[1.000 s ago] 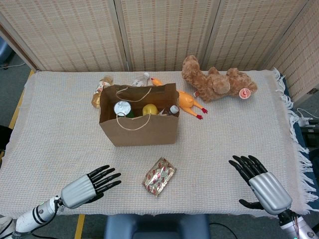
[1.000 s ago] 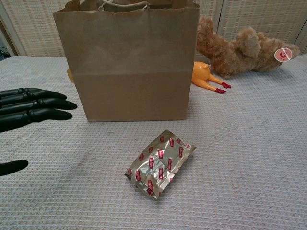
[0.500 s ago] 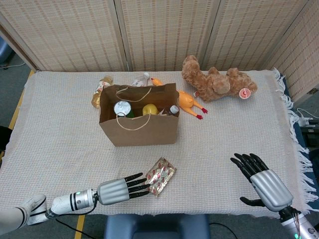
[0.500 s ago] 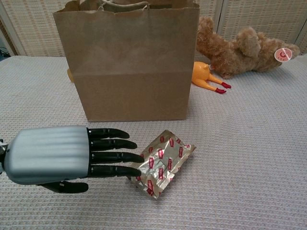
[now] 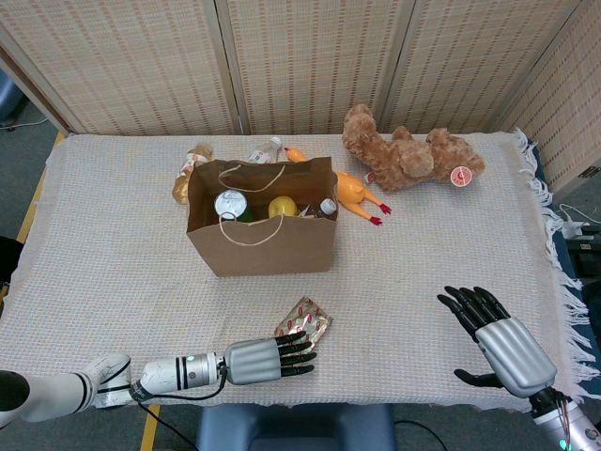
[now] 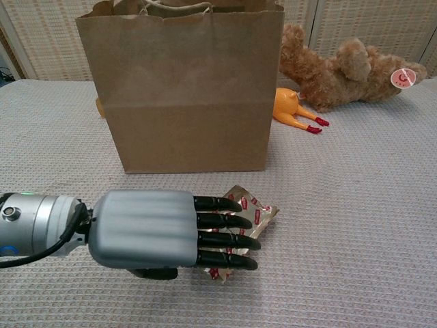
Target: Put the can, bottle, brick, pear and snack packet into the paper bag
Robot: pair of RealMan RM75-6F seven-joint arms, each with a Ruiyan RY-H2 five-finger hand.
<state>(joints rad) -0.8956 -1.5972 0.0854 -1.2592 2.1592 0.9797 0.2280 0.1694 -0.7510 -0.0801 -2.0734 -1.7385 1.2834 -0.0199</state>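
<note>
- my left hand (image 6: 174,229) is lying flat over the snack packet (image 6: 254,208), fingers straight and side by side, nothing actually gripped. Only the far edge of the packet pokes out past my fingertips in the chest view
- can't tell whether my thumb is under the packet or just on the cloth beside it, the hand hides it in both views
- risk one: if I curl now with the thumb not tucked under, I'd guess the foil just skates forward on the tablecloth (image 5: 113,235) and I close on air
- risk two: it's a crinkly flat packet, so a squeeze from the top probably crumples it or lets it pop out sideways
- the paper bag (image 5: 263,246) stands ahead of my fingertips, near but not touching. Shoving the packet forward could bump it, and a light paper bag may tip or slide even with the can (image 5: 230,204), pear (image 5: 283,206) and bottle (image 5: 328,207) already showing inside
- can't make out the brick in there, so no idea if that's done
- my right hand (image 5: 498,343) is way off to the side, fingers spread and empty, too far to steady the bag if it goes
</note>
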